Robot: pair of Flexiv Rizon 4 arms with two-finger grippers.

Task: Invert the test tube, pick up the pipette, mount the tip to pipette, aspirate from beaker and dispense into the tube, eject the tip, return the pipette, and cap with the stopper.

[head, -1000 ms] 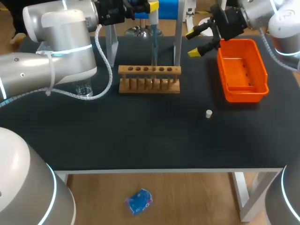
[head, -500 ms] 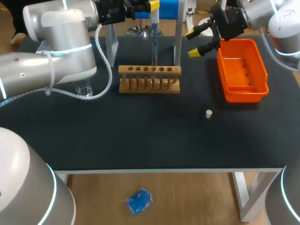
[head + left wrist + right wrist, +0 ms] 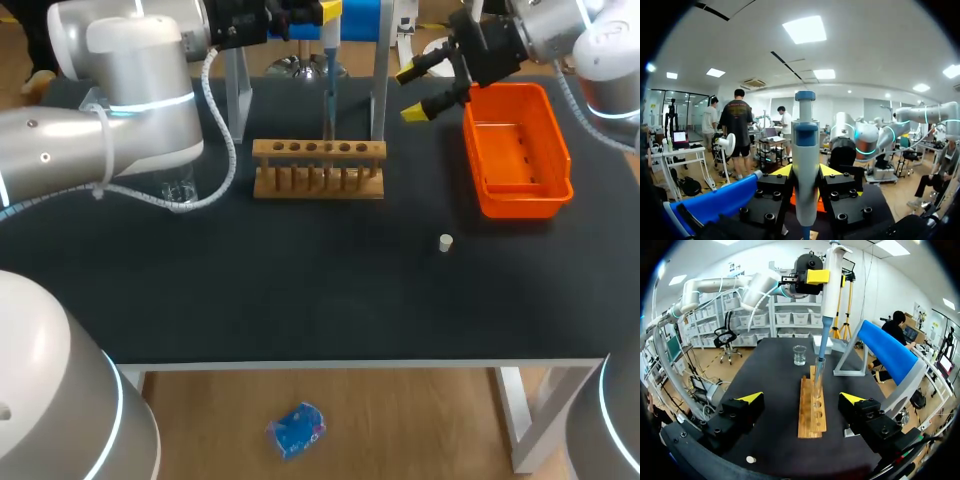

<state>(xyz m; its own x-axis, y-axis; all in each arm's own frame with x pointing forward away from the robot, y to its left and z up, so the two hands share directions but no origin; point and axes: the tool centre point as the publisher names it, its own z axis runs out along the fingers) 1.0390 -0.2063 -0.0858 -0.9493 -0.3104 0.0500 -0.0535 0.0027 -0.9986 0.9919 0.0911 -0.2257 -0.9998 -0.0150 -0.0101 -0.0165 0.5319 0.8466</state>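
Observation:
My left gripper (image 3: 300,14) is shut on the white and blue pipette (image 3: 328,60) at the back of the table. The pipette hangs upright, its thin lower end inside a clear test tube (image 3: 327,125) that stands in the wooden rack (image 3: 318,168). In the left wrist view the pipette (image 3: 805,165) fills the space between the left gripper's (image 3: 805,174) fingers. In the right wrist view the open right gripper (image 3: 801,398) faces the rack (image 3: 812,407), tube (image 3: 818,377) and pipette (image 3: 830,285). My right gripper (image 3: 412,92) hovers right of the rack. A white stopper (image 3: 446,241) lies on the mat.
An orange bin (image 3: 515,185) stands at the back right, just right of the right gripper. A glass beaker (image 3: 178,188) sits left of the rack under my left arm. The pipette stand's metal legs (image 3: 380,90) and blue top (image 3: 887,357) rise behind the rack.
The left arm's elbow has edged slightly toward the back. The pipette, the tube and the right arm look unmoved.

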